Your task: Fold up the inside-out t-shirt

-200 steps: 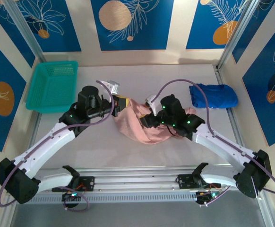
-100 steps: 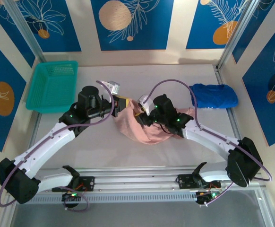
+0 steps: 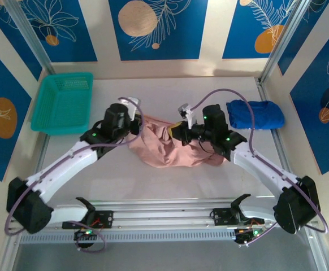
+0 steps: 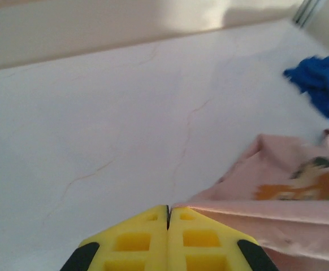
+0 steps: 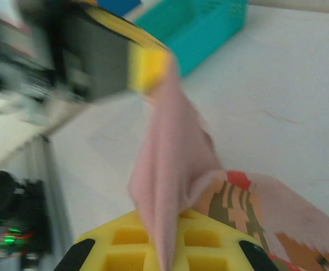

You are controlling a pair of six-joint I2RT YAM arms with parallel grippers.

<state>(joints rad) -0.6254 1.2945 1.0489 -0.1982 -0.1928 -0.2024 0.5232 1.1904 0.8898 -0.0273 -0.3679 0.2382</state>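
The inside-out t-shirt (image 3: 173,149) is a salmon-pink bundle in the middle of the table, with a faint print showing through the cloth (image 4: 300,186). My left gripper (image 3: 138,125) holds the shirt's left upper edge; its yellow fingers (image 4: 168,209) are pressed together on a thin corner of cloth. My right gripper (image 3: 179,130) grips the shirt's upper middle. Its jaws (image 5: 165,221) are shut on a raised fold of pink cloth (image 5: 170,147). That fold stretches up to the left gripper's yellow tip (image 5: 148,69).
A teal basket (image 3: 63,103) sits at the back left, also seen in the right wrist view (image 5: 210,28). A royal-blue garment (image 3: 256,114) lies bunched at the back right (image 4: 320,90). The metal rail runs along the near edge.
My right gripper has closed on the shirt. Both grippers have shifted toward the back of the table, and the cloth is now drawn out wider between them.
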